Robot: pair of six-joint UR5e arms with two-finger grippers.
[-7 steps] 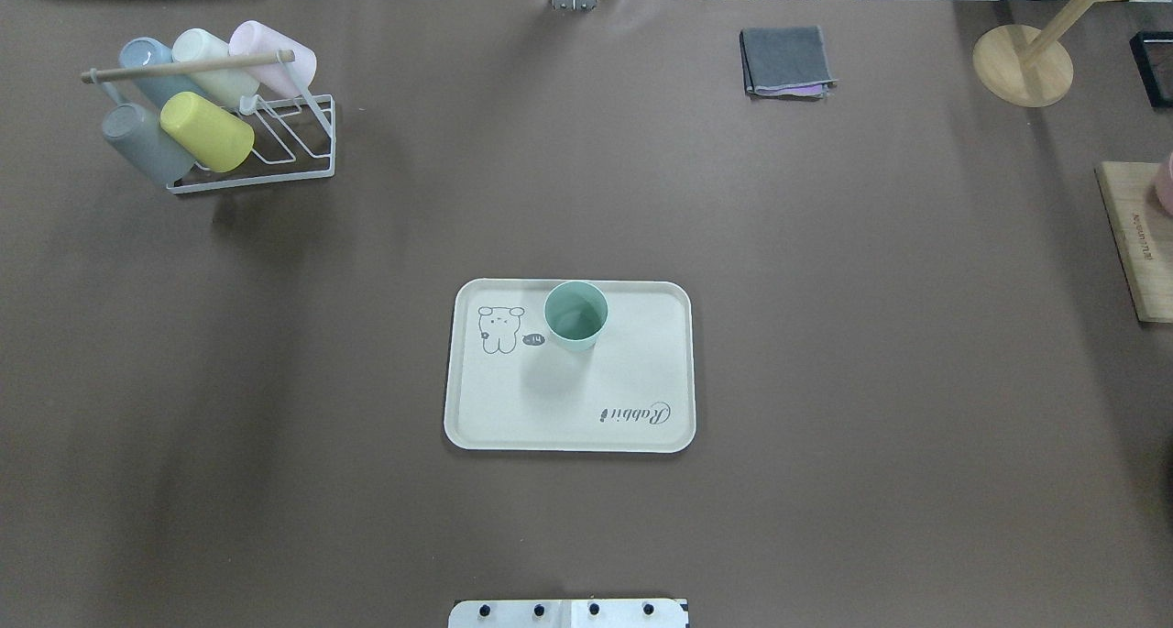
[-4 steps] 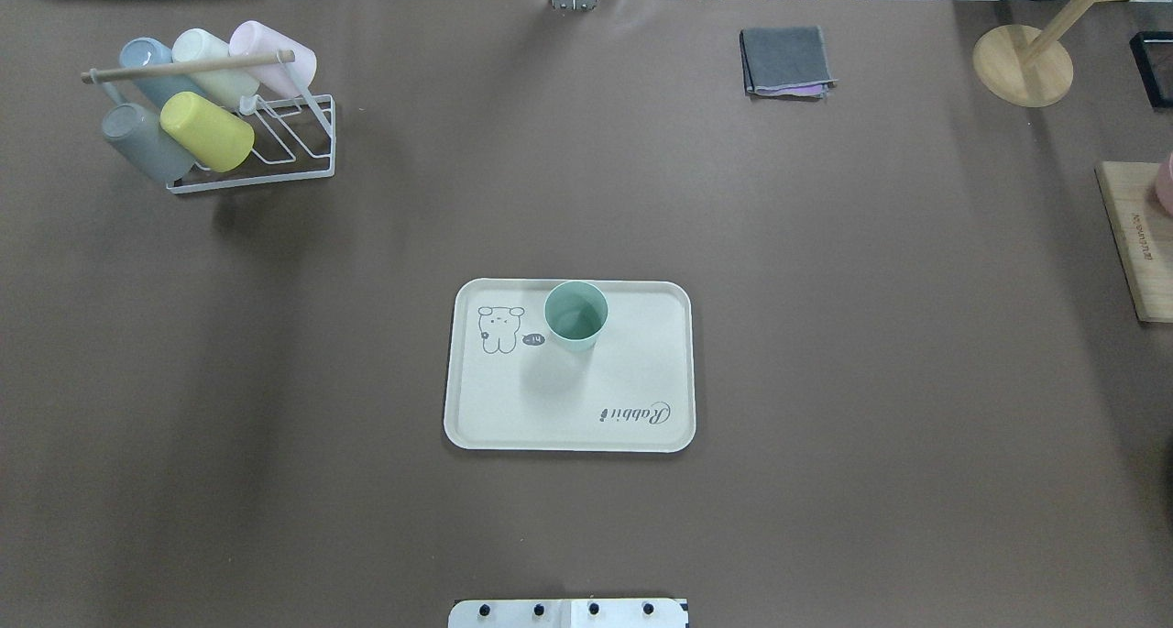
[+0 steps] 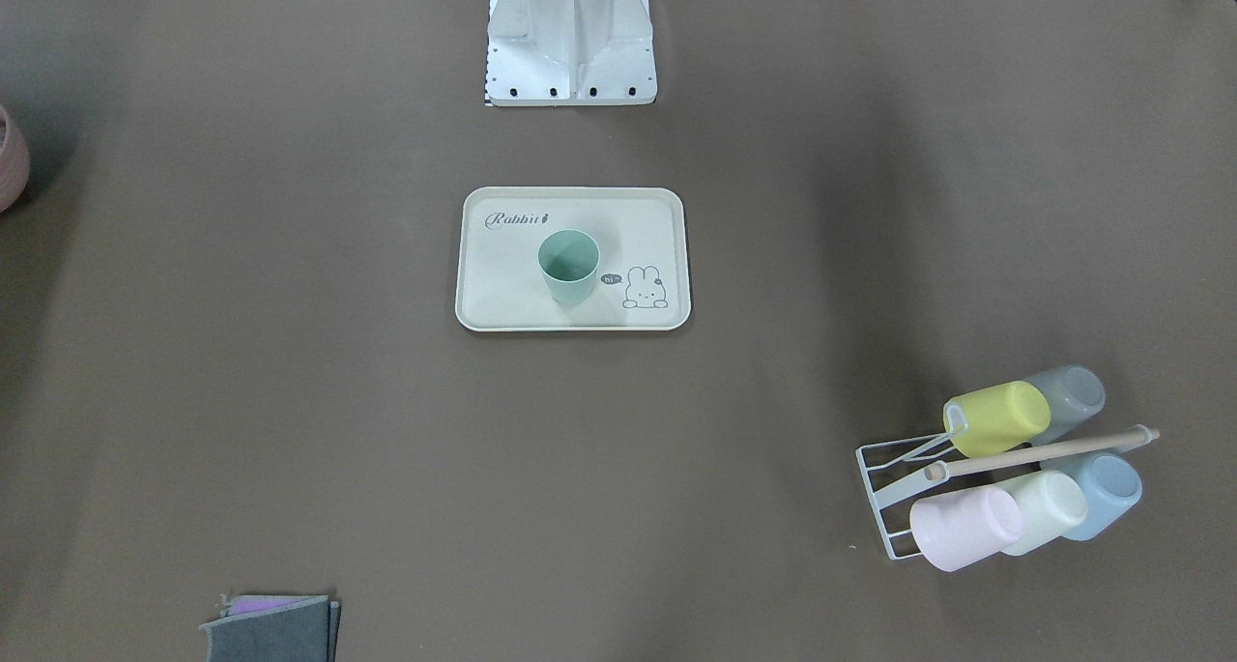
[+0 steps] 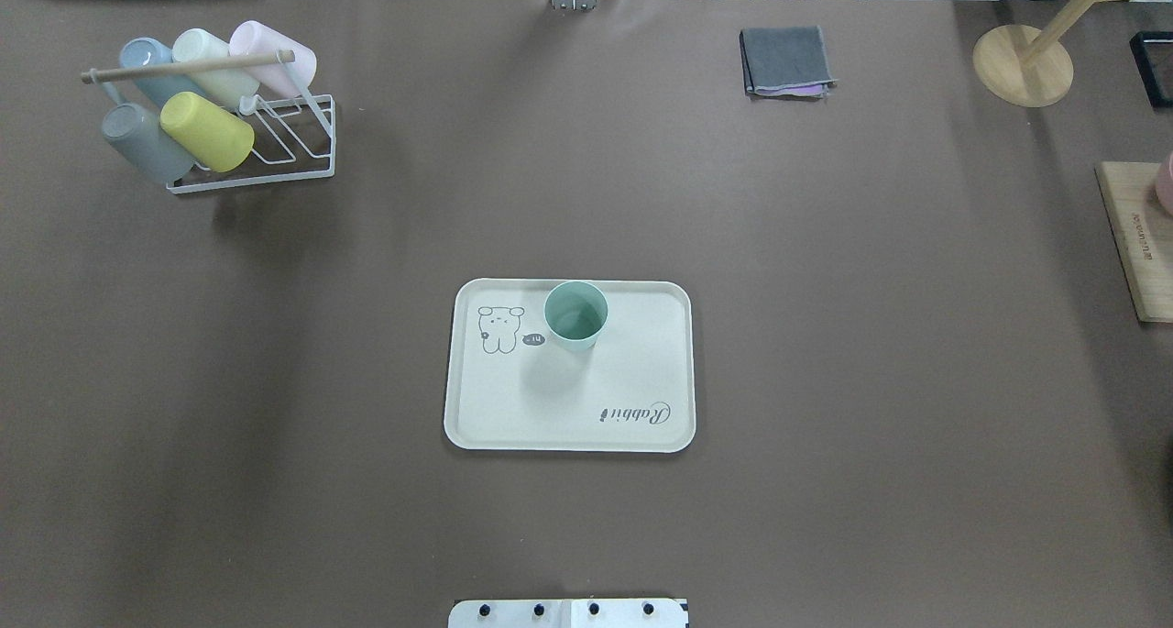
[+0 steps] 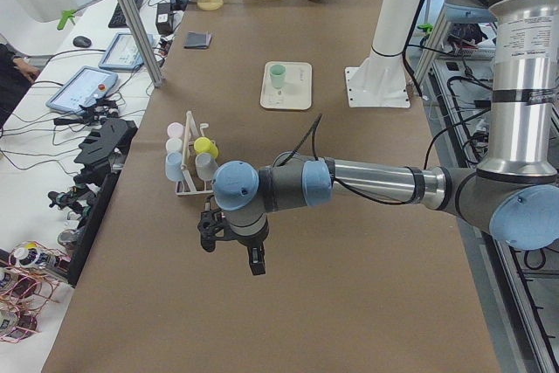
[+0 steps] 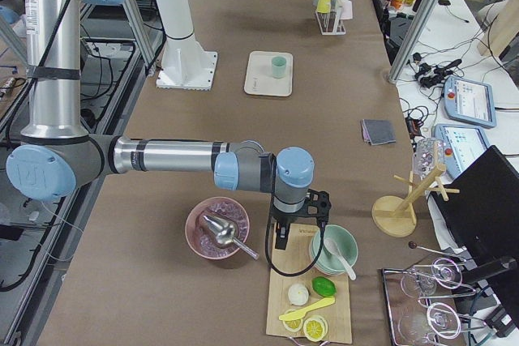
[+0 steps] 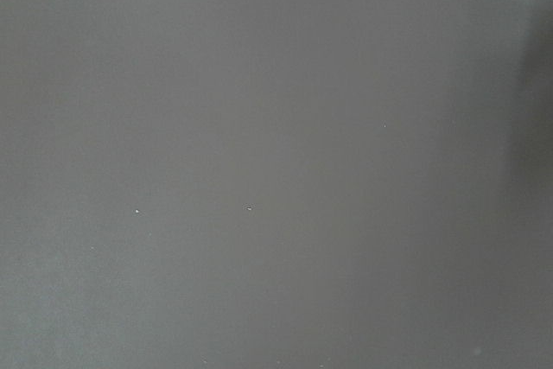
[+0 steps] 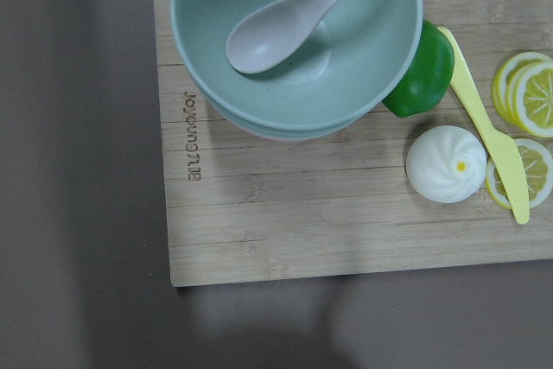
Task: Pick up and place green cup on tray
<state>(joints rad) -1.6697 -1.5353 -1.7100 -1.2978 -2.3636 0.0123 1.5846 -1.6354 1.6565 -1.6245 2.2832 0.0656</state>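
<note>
The green cup (image 4: 575, 314) stands upright on the cream tray (image 4: 568, 417), near its far edge beside the bunny drawing; it also shows in the front view (image 3: 568, 266) on the tray (image 3: 503, 300). No gripper is near it. My left gripper (image 5: 232, 252) hangs over bare table far off at the left end, past the cup rack. My right gripper (image 6: 298, 232) hangs over a wooden board at the right end. I cannot tell whether either gripper is open or shut. The left wrist view shows only brown table.
A wire rack (image 4: 275, 151) with several cups stands at the far left. A folded grey cloth (image 4: 786, 61) and a wooden stand (image 4: 1022, 64) lie far right. A wooden board (image 8: 302, 213) carries a green bowl (image 8: 363, 41) with a spoon, lemon slices and a knife.
</note>
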